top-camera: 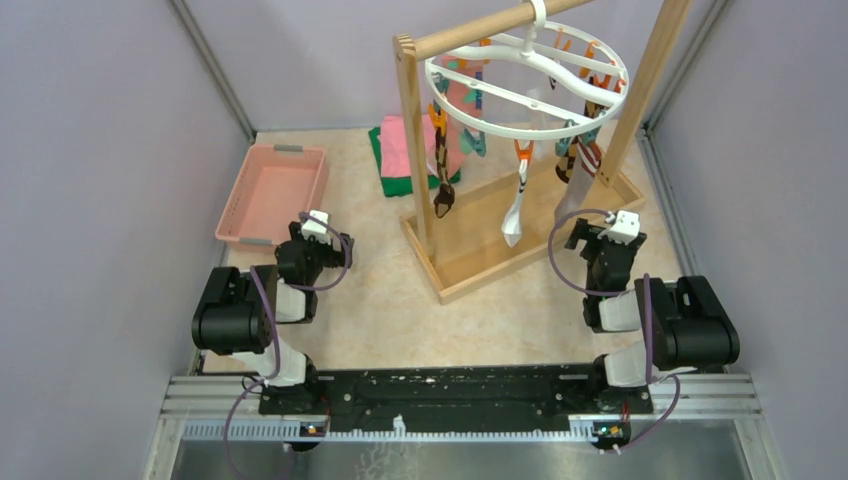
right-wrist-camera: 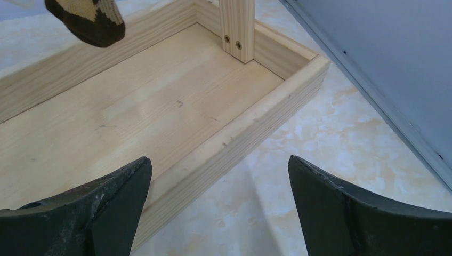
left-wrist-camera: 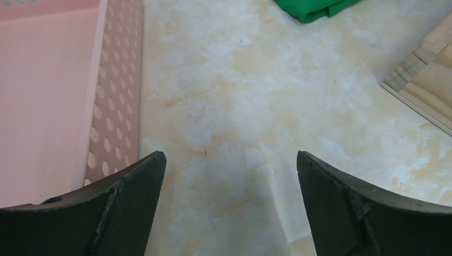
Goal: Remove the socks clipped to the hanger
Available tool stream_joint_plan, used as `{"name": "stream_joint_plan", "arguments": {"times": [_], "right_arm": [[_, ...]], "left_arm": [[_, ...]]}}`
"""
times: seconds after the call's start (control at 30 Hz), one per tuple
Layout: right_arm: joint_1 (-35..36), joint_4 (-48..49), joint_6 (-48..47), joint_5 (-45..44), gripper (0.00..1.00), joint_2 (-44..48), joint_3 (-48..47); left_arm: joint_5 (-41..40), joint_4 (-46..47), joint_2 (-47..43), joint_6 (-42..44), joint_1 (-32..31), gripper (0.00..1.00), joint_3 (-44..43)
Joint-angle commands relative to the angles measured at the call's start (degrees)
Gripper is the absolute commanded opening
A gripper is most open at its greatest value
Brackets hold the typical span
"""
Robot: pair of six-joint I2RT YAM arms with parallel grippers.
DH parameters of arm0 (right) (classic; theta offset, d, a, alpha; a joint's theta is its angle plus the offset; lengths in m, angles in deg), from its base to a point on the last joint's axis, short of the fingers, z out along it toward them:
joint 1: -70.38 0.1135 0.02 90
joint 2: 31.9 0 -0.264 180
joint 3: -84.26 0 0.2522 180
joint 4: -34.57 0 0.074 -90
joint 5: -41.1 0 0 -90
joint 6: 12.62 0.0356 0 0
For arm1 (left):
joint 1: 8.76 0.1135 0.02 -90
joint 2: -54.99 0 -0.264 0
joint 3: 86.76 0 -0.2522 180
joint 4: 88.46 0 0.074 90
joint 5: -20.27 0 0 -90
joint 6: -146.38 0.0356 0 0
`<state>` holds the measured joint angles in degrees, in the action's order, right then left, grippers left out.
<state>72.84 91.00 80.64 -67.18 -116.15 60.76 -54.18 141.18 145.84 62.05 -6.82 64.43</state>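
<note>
The white ring hanger [top-camera: 527,85] hangs by its hook from the wooden rack's top bar, with orange and teal clips below it. A brown argyle sock [top-camera: 441,175] hangs at the left, a white sock [top-camera: 516,215] in the middle, and darker socks [top-camera: 578,155] at the right. A brown argyle sock toe [right-wrist-camera: 88,18] hangs over the rack base in the right wrist view. My left gripper [top-camera: 335,243] [left-wrist-camera: 229,156] is open and empty above bare table beside the basket. My right gripper [top-camera: 583,236] [right-wrist-camera: 218,160] is open and empty over the rack base's near right edge.
A pink perforated basket [top-camera: 272,195] [left-wrist-camera: 114,96] sits at the left. Folded pink and green cloths [top-camera: 405,150] [left-wrist-camera: 314,9] lie behind the rack. The wooden rack's base tray [top-camera: 480,262] [right-wrist-camera: 160,117] and right post [right-wrist-camera: 237,26] stand in the middle. Purple walls close in both sides.
</note>
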Motion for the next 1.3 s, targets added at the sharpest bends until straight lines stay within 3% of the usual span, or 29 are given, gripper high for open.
{"name": "stream_joint_plan", "arguments": {"times": [0.0, 0.33, 0.47, 0.57, 0.63, 0.73, 0.8, 0.87, 0.97, 1.1, 1.2, 1.27], "right_arm": [[-0.2, 1.5, 0.8, 0.7, 0.99, 1.1, 0.4], [-0.1, 1.4, 0.8, 0.7, 0.99, 1.0, 0.2], [-0.1, 2.3, 0.8, 0.4, 0.99, 1.4, 0.9], [0.3, 2.7, 1.2, -1.8, 0.99, 5.2, 2.7], [2.6, -4.9, 0.7, -6.8, 0.99, 10.6, 1.9], [4.4, -34.0, 10.9, -12.9, 0.99, 19.6, -7.1], [4.4, -46.5, 16.0, -11.7, 0.99, 22.1, -12.1], [4.5, -52.4, 23.3, -10.7, 0.99, 24.3, -13.8], [3.7, -64.4, 43.5, -7.6, 0.99, 28.2, -14.7], [2.2, -65.1, 41.5, 9.5, 0.99, 32.7, -13.7], [7.6, -73.3, 40.1, 6.5, 0.99, 34.8, -16.0], [14.9, -79.3, 38.5, -0.6, 0.99, 35.6, -18.9]], "left_arm": [[1.1, 3.4, -1.1, -0.1, -0.2, 0.99, -0.8], [0.2, 2.7, -4.0, -1.5, 0.0, 0.99, -1.1], [0.6, -32.9, -10.9, 1.1, 0.2, 0.99, -17.8], [0.3, -47.7, -12.8, 3.2, 0.2, 0.99, -27.4], [1.2, -53.4, -13.9, 3.6, 0.2, 0.99, -31.9], [3.0, -60.3, -13.4, 3.6, 0.2, 0.99, -38.5], [3.6, -63.1, -12.6, 4.9, 0.2, 0.99, -42.2], [1.5, -62.1, -11.5, 5.0, 0.2, 0.99, -43.5], [-3.4, -63.1, -7.5, 4.9, 0.2, 0.99, -47.8], [-9.7, -66.9, -1.4, 4.6, 0.3, 0.99, -53.1], [-8.2, -68.5, 1.7, 7.7, 0.4, 0.99, -54.7], [-9.5, -68.7, 3.4, 8.7, 0.4, 0.98, -55.3]]}}
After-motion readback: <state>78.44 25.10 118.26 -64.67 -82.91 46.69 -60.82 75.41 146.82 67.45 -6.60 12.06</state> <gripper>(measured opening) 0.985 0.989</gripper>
